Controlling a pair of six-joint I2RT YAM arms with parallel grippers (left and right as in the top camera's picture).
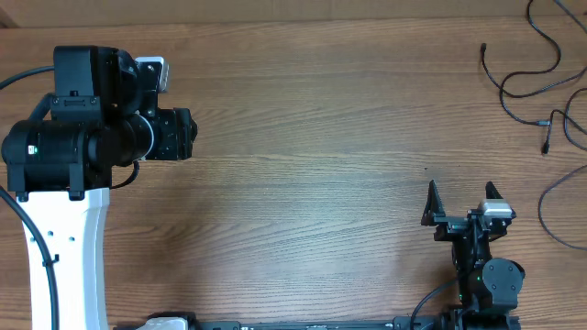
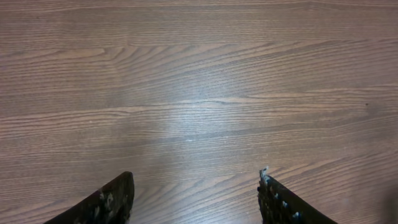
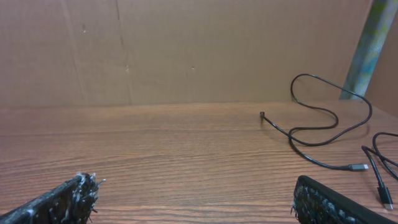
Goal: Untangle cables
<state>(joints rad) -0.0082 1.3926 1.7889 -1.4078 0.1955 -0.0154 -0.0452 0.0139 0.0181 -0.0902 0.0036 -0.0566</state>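
- Cables (image 1: 548,120) lie at about 2 o'clock on the table (image 1: 303,137) in the overhead view: thin black cords in loose, crossing loops, some strands running off the edge of the picture.
- From the right wrist view they sit at 2 to 3 o'clock of the fingers, well apart from them, with one silvery tip (image 3: 357,167) resting flat on the wood.
- Right gripper (image 1: 462,192) waits at 5 o'clock, jaws spread wide with nothing between them.
- Left gripper (image 2: 196,174) hangs over bare wood around 10 o'clock, jaws apart and empty (no cord shows anywhere in its view).
- Handling, as a judgement: the cords look light, limp and thin, so they should trail and slide when pulled rather than hold a shape; a tug on one strand may drag its neighbours.
- Best hold is probably just behind a plug end or on a raised arc of a loop, where fingers can get around the cord; where it lies flat it looks hard to pinch.
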